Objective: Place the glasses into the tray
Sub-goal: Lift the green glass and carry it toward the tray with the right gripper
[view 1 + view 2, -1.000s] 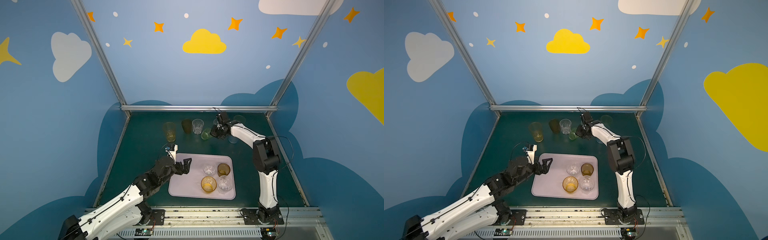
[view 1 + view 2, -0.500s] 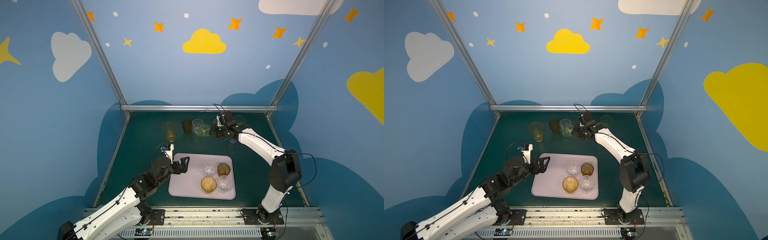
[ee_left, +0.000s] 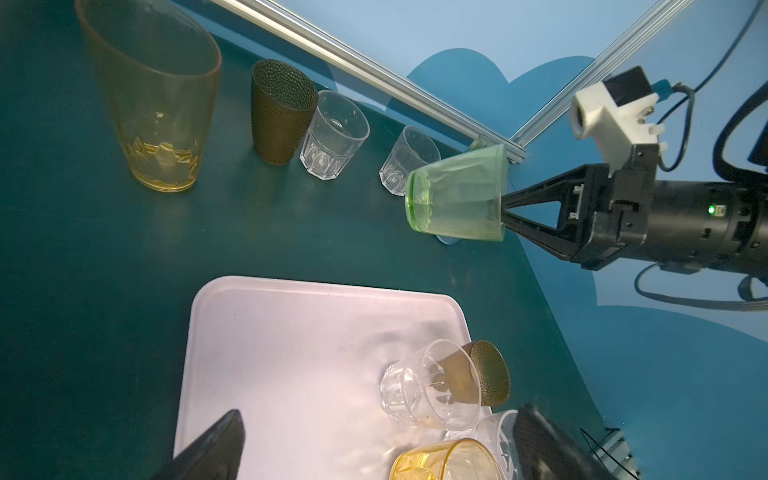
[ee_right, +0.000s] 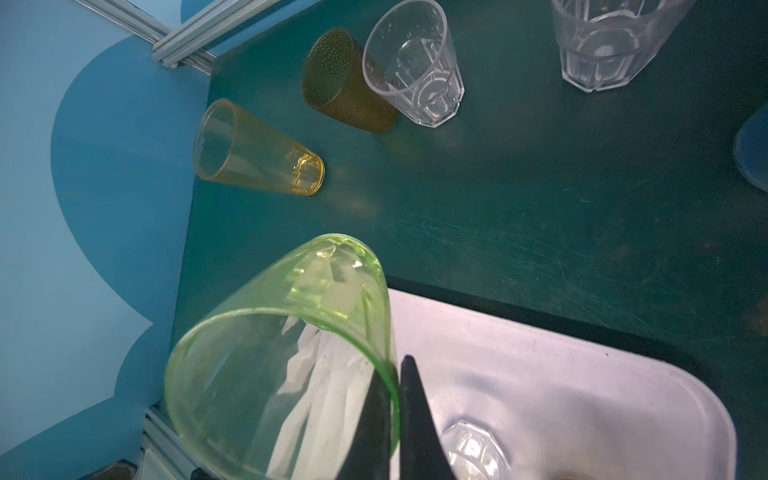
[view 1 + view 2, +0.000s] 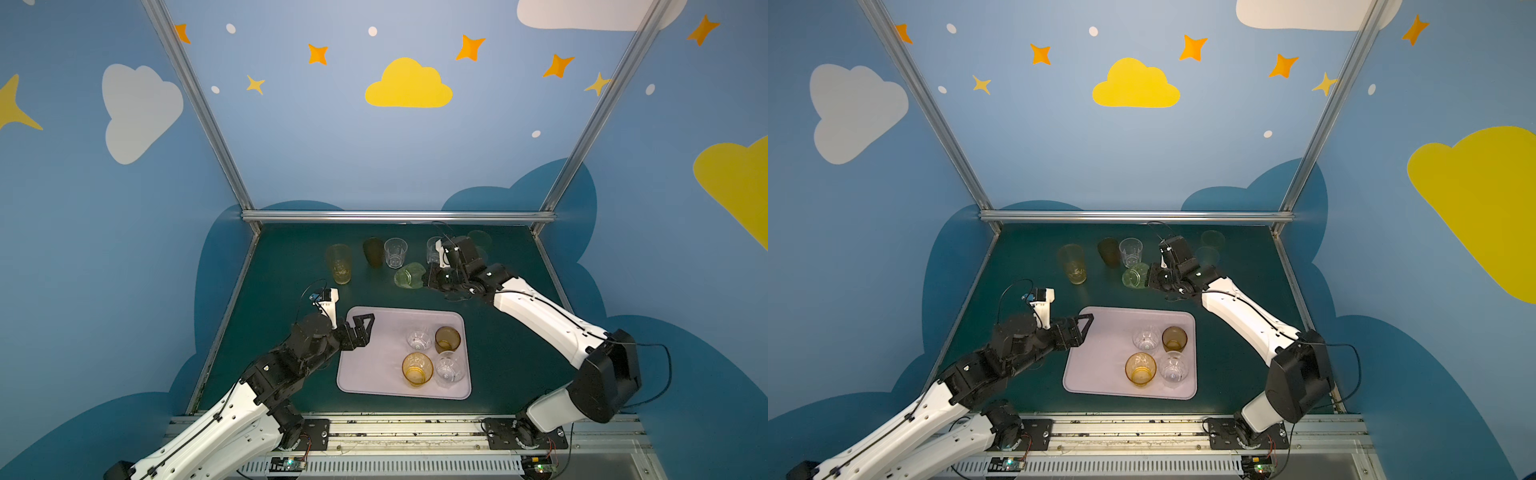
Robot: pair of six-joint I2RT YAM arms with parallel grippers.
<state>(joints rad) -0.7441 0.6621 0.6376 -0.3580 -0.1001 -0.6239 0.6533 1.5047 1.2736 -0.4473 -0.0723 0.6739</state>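
Blue walls [image 5: 395,166] painted with clouds and stars close in a dark green counter [image 5: 282,291]. At the left, the left end effector [image 5: 360,331] hangs with its jaws spread wide over the left rim of the tray [image 5: 374,374], gripping nothing. On the tray's right half stand a clear tumbler [image 5: 417,338], a brown tumbler [image 5: 447,338], an amber tumbler [image 5: 417,369] and a second clear tumbler [image 5: 448,368]. Behind the tray, a tall yellow tumbler [image 5: 340,264] stands on the counter. Further right, the green tumbler [image 5: 408,275] is tipped sideways, base pointing left. The right end effector [image 5: 427,277], immediately to its right, pinches its rim. Since a second ago the right arm's elbow has swung out and down to the right. The green tumbler has come slightly nearer the tray, and the left end effector has drawn back a little leftward.
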